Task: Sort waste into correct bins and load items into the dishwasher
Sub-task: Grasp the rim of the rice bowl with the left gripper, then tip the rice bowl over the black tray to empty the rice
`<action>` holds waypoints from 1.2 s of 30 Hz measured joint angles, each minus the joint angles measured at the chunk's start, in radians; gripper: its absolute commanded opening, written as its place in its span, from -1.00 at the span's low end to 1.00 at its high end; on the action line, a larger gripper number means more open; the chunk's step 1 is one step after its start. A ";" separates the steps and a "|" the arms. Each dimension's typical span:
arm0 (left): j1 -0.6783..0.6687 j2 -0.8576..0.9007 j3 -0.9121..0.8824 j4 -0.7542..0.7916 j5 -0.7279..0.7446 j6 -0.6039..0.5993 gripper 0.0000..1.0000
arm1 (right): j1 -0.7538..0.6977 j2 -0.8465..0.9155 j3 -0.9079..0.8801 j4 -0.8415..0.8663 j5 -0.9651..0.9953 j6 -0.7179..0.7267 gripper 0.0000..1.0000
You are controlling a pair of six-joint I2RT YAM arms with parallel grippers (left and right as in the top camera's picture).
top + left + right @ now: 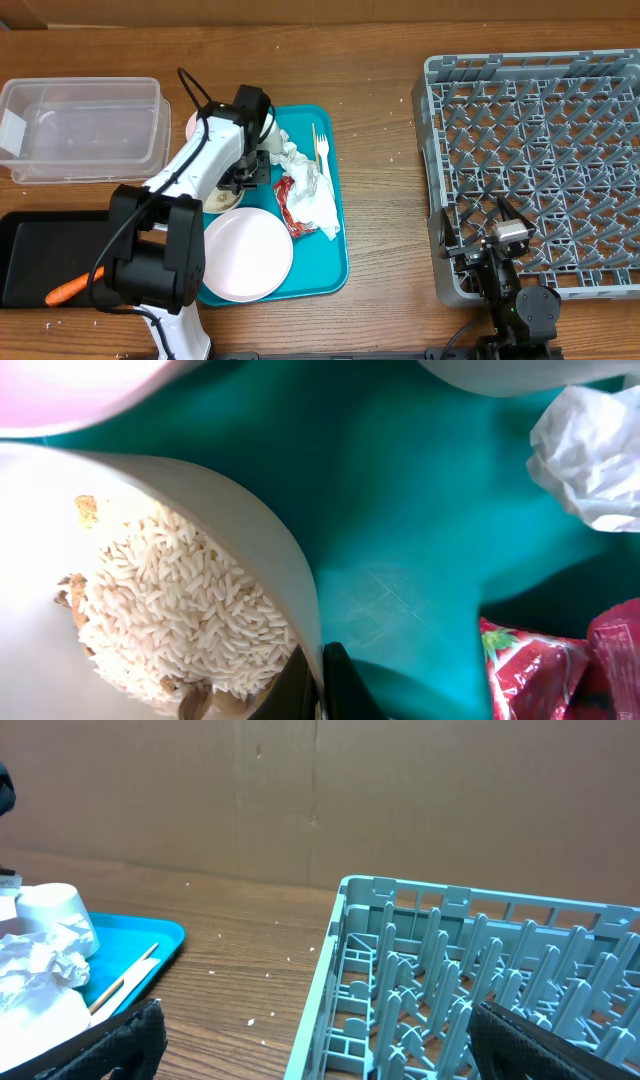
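My left gripper (pixel 320 695) is shut on the rim of a small white bowl (pixel 285 560) that holds pale rice scraps (pixel 180 600). Seen from overhead, this gripper (pixel 243 182) and the bowl (pixel 222 201) are on the teal tray's left side. The round white plate (pixel 247 255) lies in front of them. Crumpled napkins (pixel 312 198) and the red wrapper (pixel 284 200) lie mid-tray, the fork (pixel 321 150) behind them. A white cup (pixel 55 910) stands at the tray's back. My right gripper (pixel 330 1045) is open and empty at the grey dish rack's (pixel 540 150) front-left corner.
The clear tub (pixel 85 125) stands at the back left. The black tray (pixel 35 255) in front of it holds the carrot piece (pixel 72 290). A second bowl (pixel 194 126) is partly hidden behind my left arm. The teal tray (pixel 335 255) lies between the bins and the rack.
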 measured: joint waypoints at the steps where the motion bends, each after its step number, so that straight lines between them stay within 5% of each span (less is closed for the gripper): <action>1: 0.000 -0.005 0.006 -0.010 0.000 -0.006 -0.92 | 0.000 0.000 0.000 -0.001 0.000 0.000 1.00; 16: 0.053 -0.377 0.117 -0.272 0.013 -0.112 -0.92 | 0.000 0.000 0.000 -0.001 0.000 0.000 1.00; 24: 0.526 -0.479 0.108 -0.261 0.142 -0.120 -0.92 | 0.000 0.000 0.000 -0.001 0.000 0.000 1.00; 28: 0.821 -0.483 -0.019 -0.100 0.365 -0.098 -0.92 | 0.000 0.000 0.000 0.000 0.000 -0.001 1.00; 36: 1.157 -0.447 -0.245 0.103 0.755 -0.047 -0.92 | 0.000 0.000 0.000 0.000 0.000 -0.001 1.00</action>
